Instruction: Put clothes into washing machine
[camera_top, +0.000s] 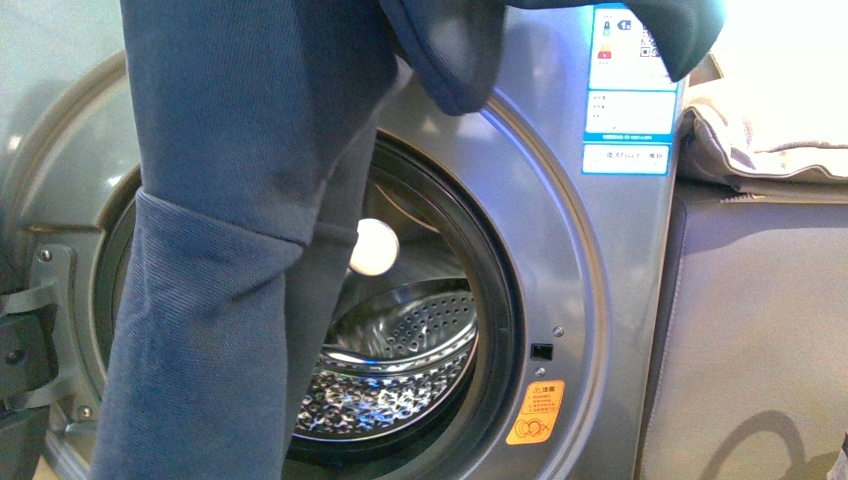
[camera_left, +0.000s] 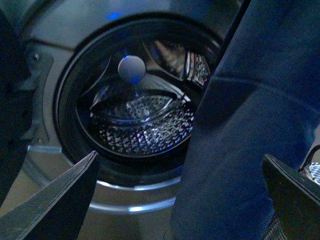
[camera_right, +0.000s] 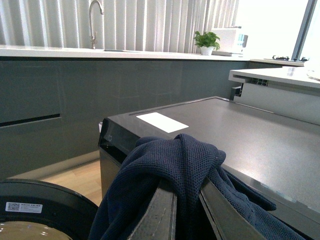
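Observation:
The clothes (camera_top: 230, 210), a dark navy knit garment, hang limp in front of the left half of the washing machine (camera_top: 590, 300) porthole, reaching from the top of the front view to its bottom. The perforated steel drum (camera_top: 400, 370) shows open behind them. In the right wrist view my right gripper (camera_right: 186, 192) is shut on a bunched fold of the clothes (camera_right: 175, 160), held above the machine's top. My left gripper (camera_left: 180, 185) is open low before the porthole, with the hanging clothes (camera_left: 250, 140) between its fingers (camera_left: 65, 200) but not pinched.
A plain grey cabinet (camera_top: 760, 330) stands right of the washer with a beige folded cloth (camera_top: 770, 130) on top. The open door's round rim (camera_right: 45, 210) lies below the right gripper. A dark counter with a tap (camera_right: 95, 20) runs behind.

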